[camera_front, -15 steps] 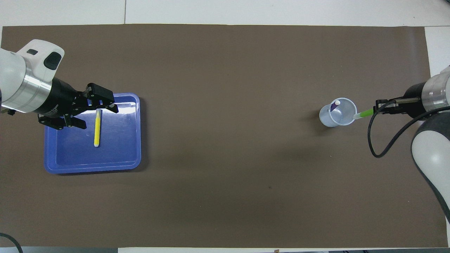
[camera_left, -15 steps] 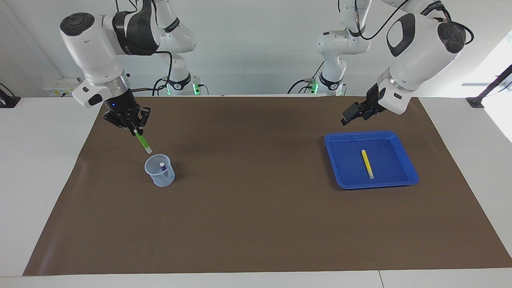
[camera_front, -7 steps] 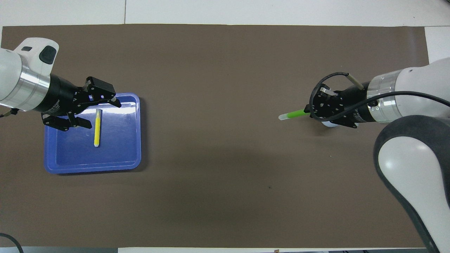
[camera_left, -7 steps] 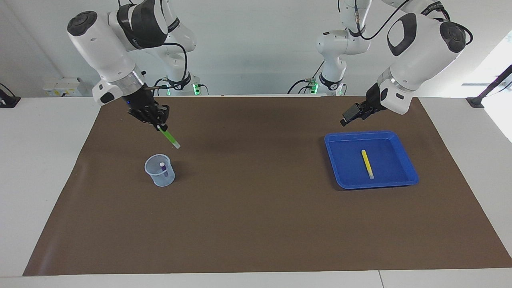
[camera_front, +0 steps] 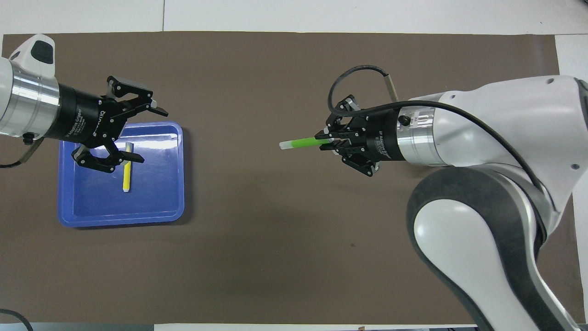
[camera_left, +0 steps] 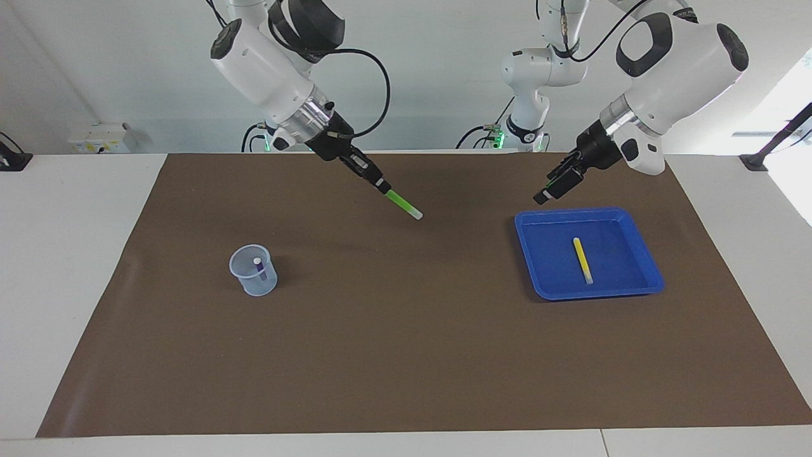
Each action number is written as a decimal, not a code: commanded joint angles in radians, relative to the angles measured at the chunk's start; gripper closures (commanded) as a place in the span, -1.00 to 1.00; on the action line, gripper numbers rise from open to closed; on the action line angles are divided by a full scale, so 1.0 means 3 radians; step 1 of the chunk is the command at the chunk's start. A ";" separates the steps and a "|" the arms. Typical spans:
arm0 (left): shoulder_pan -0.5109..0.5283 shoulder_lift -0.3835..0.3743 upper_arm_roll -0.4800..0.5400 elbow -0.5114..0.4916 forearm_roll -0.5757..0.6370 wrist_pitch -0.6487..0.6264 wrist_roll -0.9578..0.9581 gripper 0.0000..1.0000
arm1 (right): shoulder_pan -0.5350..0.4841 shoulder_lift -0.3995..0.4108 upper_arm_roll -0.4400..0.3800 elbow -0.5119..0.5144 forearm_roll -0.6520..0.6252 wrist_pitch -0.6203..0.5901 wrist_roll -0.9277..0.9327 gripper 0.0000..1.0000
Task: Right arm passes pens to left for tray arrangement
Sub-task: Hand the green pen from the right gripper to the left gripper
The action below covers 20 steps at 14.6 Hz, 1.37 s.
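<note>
My right gripper [camera_left: 374,179] is shut on the green pen [camera_left: 401,203] and holds it in the air over the middle of the brown mat, pale end pointing toward the tray; both show in the overhead view too, the gripper [camera_front: 328,140] and the pen [camera_front: 301,142]. My left gripper [camera_left: 550,189] is open and empty, up in the air over the blue tray [camera_left: 647,279]; it also shows in the overhead view [camera_front: 147,134]. The yellow pen [camera_left: 582,260] lies in the tray [camera_front: 119,220]. The purple pen [camera_left: 259,268] stands in the pale blue cup [camera_left: 254,282].
A brown mat [camera_left: 406,355] covers the table. The cup stands toward the right arm's end, the tray toward the left arm's end. In the overhead view the right arm covers the cup.
My right gripper has carried the green pen from beside the cup to over the middle of the mat, toward the tray. My left gripper has turned slightly and stays open over the tray.
</note>
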 commanded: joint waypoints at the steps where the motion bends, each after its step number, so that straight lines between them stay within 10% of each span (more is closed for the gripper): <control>1: -0.0039 -0.0076 -0.0001 -0.0074 -0.0255 0.0182 -0.0703 -1.00 | 0.0030 0.0348 0.0245 0.0426 0.0087 0.0061 0.0470 1.00; 10: -0.0274 -0.0270 -0.0206 -0.0538 -0.0456 0.0841 -0.2346 -1.00 | 0.0097 0.0446 0.0619 0.0514 0.0077 0.0204 0.1228 1.00; 20: -0.0346 -0.0404 -0.0206 -0.0779 -0.0445 0.0894 -0.2326 -0.98 | 0.0112 0.0456 0.0630 0.0498 0.0041 0.0230 0.1223 1.00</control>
